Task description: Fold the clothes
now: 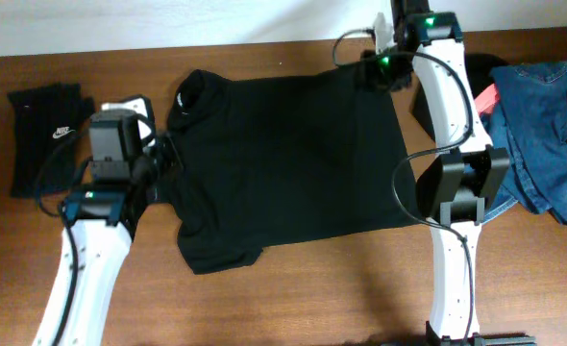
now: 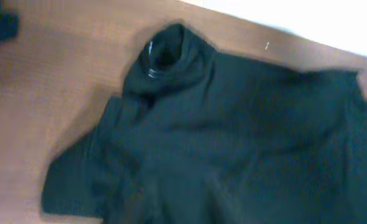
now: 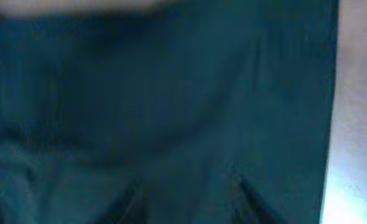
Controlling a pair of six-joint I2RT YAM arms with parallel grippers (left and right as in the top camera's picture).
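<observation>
Table (image 1: 293, 298), brown wood, filled the overhead view. Black shirt (image 1: 293, 163) lay spread flat mid-table betw. the two arms. Its collar (image 1: 189, 96) pointed toward the L side w/ a small white mark on it, one short sleeve (image 1: 216, 252) stuck out at the near-L corner, and the hem ran along the R.

Blue denim piece (image 1: 548, 125) sat bunched at the table's R edge, beyond the R arm and apart from the shirt. Black swoosh-marked piece (image 1: 48, 135) lay flat at the far L, also apart from the shirt, outside the L arm.

L gripper (image 1: 164, 152) was at the shirt's L edge, just below the collar. Its jaws were hidden from above by the arm's own body, and its wrist cam showed mostly shirt and wood, but it was open; exact width, whether it was closing, and hold: can't tell.

R gripper (image 1: 378, 72) was over the shirt's far-R corner. Its wrist cam gave mostly blurred dark cloth (very close up), but it was open, holding nothing; exact width and whether it was closing: can't tell either.

Coral-pink piece (image 1: 486, 96) showed as a small sliver betw. the R arm and the denim.
</observation>
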